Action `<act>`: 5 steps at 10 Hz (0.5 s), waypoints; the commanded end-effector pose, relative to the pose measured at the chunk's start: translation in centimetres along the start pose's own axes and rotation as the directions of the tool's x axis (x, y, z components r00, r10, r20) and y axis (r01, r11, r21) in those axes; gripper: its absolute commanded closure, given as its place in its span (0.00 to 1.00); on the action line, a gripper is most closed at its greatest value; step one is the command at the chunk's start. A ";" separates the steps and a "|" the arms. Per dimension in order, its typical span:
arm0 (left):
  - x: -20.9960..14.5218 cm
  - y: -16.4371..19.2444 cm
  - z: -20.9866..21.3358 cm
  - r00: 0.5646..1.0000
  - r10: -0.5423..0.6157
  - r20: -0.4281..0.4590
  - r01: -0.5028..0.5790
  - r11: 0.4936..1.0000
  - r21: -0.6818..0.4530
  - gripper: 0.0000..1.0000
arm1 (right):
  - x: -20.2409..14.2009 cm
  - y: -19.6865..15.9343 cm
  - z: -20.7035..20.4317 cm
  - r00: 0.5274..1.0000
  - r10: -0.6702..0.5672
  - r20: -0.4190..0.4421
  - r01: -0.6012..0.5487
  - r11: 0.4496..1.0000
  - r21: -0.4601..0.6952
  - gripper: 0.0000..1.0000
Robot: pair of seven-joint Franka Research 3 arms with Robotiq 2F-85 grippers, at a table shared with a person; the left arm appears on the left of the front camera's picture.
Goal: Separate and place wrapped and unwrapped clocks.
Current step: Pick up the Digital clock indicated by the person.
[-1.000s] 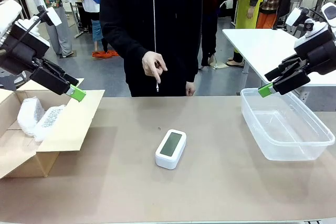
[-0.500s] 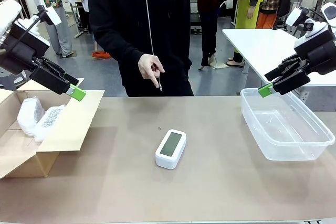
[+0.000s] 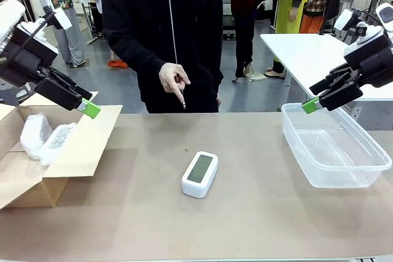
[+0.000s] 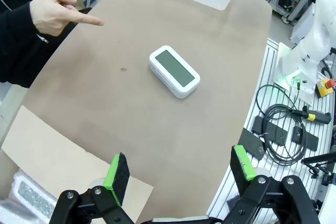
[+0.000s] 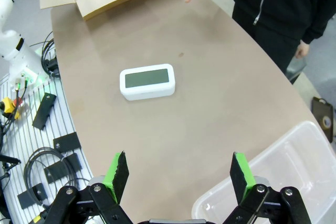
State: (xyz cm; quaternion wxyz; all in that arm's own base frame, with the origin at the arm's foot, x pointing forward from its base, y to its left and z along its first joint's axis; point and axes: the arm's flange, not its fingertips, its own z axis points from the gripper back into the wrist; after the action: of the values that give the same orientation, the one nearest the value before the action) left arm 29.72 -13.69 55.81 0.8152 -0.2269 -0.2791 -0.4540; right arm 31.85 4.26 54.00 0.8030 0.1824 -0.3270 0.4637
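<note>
A bare white clock (image 3: 199, 173) with a grey screen lies flat mid-table; it also appears as the clock (image 4: 174, 71) in the left wrist view and the clock (image 5: 147, 81) in the right wrist view. Two bubble-wrapped clocks (image 3: 44, 137) lie inside the cardboard box (image 3: 86, 145) at the left. My left gripper (image 3: 88, 105) hovers open above the box flap, holding nothing. Over the plastic tub's far-left corner my right gripper (image 3: 311, 104) hangs open and empty. The person's hand (image 3: 172, 81) points a finger down toward the bare clock.
A clear plastic tub (image 3: 334, 146) stands at the table's right side with nothing in it. The person in black stands at the far edge. Cables and small parts (image 4: 283, 129) lie on the rack beside the table.
The person shifted slightly to the left and the pointing hand lowered a little. Both arms and the clock stayed still.
</note>
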 end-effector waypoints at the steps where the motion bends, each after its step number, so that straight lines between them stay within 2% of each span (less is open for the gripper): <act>1: 0.0 0.0 0.0 1.000 0.004 -0.003 -0.004 1.000 0.007 0.00 | 0.0 -0.3 -0.3 1.000 0.008 0.026 -0.008 1.000 0.025 0.00; 5: 0.0 0.0 0.0 1.000 0.004 -0.003 -0.004 1.000 0.007 0.00 | 0.0 -0.3 -0.3 1.000 0.008 0.026 -0.008 1.000 0.025 0.00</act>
State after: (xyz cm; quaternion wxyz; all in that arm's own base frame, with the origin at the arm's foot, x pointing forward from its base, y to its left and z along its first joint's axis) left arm 29.72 -13.69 55.81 0.8152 -0.2269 -0.2791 -0.4540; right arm 31.85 4.26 54.00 0.8030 0.1824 -0.3270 0.4637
